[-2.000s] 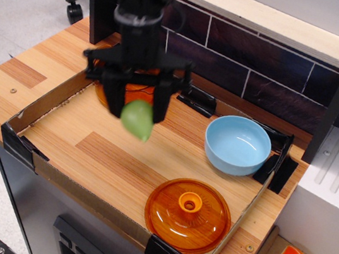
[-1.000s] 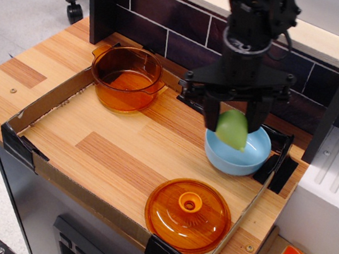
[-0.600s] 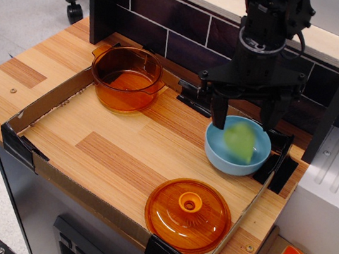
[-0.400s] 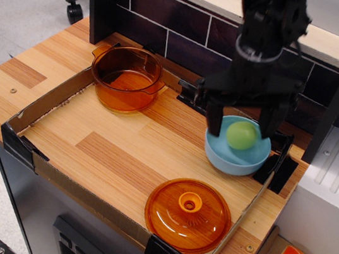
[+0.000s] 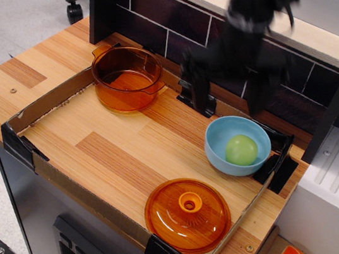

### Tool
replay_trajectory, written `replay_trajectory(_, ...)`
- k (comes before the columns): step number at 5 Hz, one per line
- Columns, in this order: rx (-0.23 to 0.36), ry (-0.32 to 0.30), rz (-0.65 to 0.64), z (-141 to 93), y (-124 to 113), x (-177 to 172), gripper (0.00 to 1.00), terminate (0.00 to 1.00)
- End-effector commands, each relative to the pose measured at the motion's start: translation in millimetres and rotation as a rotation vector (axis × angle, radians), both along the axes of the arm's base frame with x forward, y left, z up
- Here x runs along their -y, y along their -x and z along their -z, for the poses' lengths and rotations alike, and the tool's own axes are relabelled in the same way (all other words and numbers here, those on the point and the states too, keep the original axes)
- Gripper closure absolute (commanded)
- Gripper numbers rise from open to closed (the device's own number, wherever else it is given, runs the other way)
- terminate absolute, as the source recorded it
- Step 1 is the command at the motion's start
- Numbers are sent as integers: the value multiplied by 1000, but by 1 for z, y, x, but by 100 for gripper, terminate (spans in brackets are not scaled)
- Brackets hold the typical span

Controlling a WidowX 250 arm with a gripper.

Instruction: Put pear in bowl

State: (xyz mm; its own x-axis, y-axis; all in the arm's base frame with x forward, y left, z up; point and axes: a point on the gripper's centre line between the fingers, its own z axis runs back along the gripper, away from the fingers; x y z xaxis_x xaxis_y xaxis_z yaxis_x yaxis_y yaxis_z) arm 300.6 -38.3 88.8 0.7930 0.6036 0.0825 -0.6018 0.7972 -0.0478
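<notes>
The small smooth light-green plastic pear [image 5: 241, 150] is seen lying inside the round glossy light-blue bowl [image 5: 217, 148], while the blurred black gripper [image 5: 230, 85] above appears spread wide and holds nothing.

Single fixed view, high and in front of the worktop [image 5: 51, 64], looking down at an angle.

Camera faces the dark tiled back wall [image 5: 190, 31]; the cardboard-edged tray [image 5: 39, 104] fills mid-frame at middle range. In view: orange pot [image 5: 125, 79] at rear left, orange lid [image 5: 188, 214] at front, bowl [image 5: 220, 154] at right with the pear [image 5: 242, 150] inside, blurred hand [image 5: 230, 85] above at top centre. Floor and chair castors [image 5: 75, 7] show top left; a white unit [image 5: 332, 190] lies at the right edge. No second view to compare.
</notes>
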Motion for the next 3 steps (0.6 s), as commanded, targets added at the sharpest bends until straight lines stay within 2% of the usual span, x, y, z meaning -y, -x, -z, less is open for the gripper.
replay_trajectory(1, 52, 5, -26, -36, 3, -29, 0, 0)
replay_trajectory(2, 52, 5, -26, -36, 3, -29, 0, 0)
replay_trajectory(3, 52, 5, -26, -36, 3, -29, 0, 100)
